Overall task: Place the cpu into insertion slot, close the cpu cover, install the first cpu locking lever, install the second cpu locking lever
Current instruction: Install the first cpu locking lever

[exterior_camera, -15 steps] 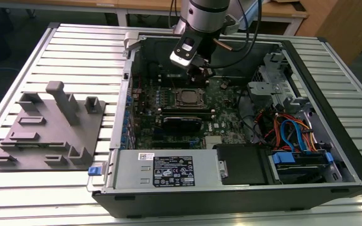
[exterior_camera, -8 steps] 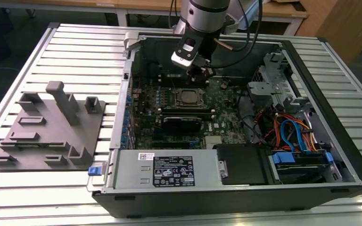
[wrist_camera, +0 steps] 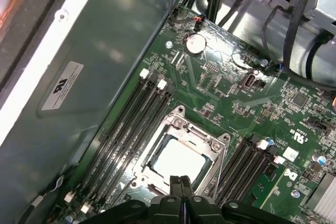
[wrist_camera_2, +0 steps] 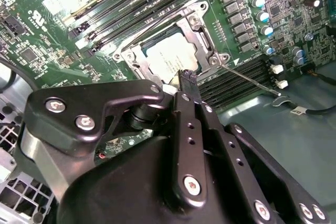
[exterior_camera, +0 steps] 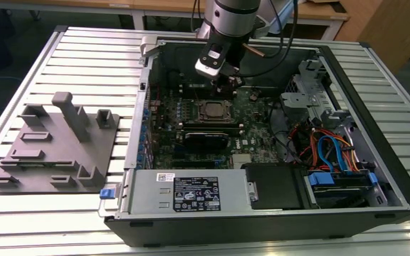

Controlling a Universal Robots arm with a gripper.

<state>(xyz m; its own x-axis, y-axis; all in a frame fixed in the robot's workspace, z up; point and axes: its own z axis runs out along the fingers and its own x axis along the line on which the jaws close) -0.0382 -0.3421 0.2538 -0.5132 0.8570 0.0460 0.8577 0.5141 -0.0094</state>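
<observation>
The cpu [wrist_camera_2: 169,56] lies flat in the insertion slot [wrist_camera: 155,150] on the green motherboard [exterior_camera: 251,144], pale top facing up. The silver cpu cover [wrist_camera_2: 207,40] lies down around it, and the chip shows through the cover's window. A thin metal locking lever [wrist_camera_2: 247,80] sticks out from one corner of the socket, away from the frame. My gripper [wrist_camera_2: 187,75] is shut with nothing between its fingers. Its tip hovers at the socket's edge, just beside the chip [wrist_camera: 181,158]. In the exterior view the gripper [exterior_camera: 226,85] hangs just behind the socket [exterior_camera: 211,110].
The open computer case has walls all round. A grey power-supply box [exterior_camera: 183,194] sits at the front, a drive cage [exterior_camera: 308,90] and coloured cables [exterior_camera: 326,149] at the exterior view's right. A black card [exterior_camera: 205,140] lies before the socket. A grey fixture plate [exterior_camera: 55,144] lies outside the case.
</observation>
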